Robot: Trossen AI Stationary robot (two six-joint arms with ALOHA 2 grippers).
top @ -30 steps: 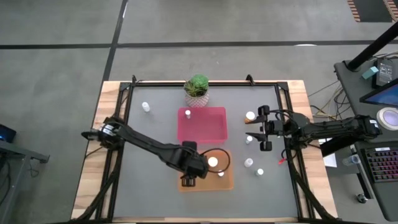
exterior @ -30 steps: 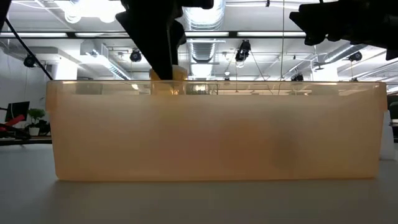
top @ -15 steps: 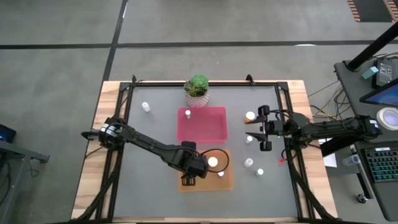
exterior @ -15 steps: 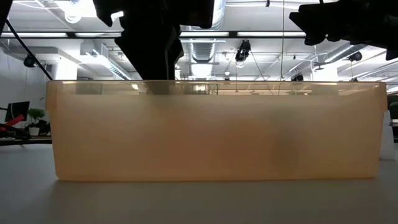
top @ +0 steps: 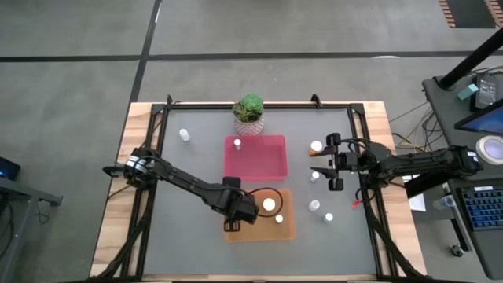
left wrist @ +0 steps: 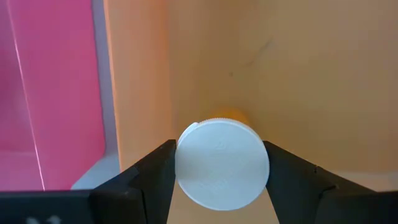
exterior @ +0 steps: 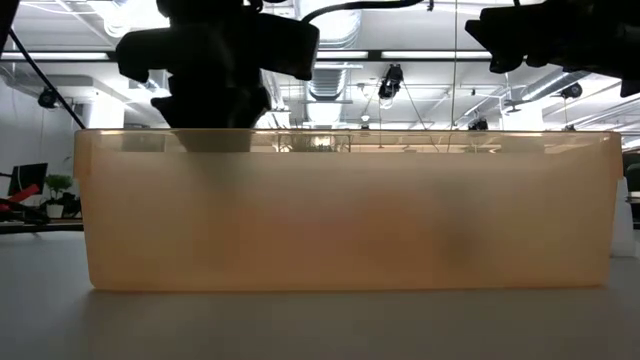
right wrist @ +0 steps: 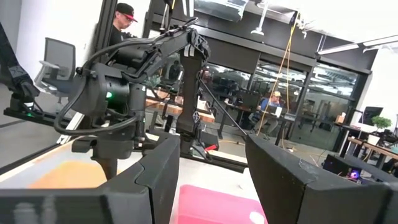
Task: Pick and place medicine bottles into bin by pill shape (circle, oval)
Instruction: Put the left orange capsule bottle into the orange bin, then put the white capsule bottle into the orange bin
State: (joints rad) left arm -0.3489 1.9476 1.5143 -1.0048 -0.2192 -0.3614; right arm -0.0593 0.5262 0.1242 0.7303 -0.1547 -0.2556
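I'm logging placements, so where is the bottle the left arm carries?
The bottle sits between the left gripper fingers over the orange bin, just beside the pink bin.

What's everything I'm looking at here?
medicine bottles: nine, white-capped; four table right, one far left, one in pink bin, two in orange bin, one in left gripper
pink bin: one, pink, table centre
orange bin: one, orange, just nearer than the pink
potted plant: one, green, far edge
people: two, room behind
left gripper: dark, shut on a bottle, inside orange bin
right gripper: dark, open, empty, above table's right side
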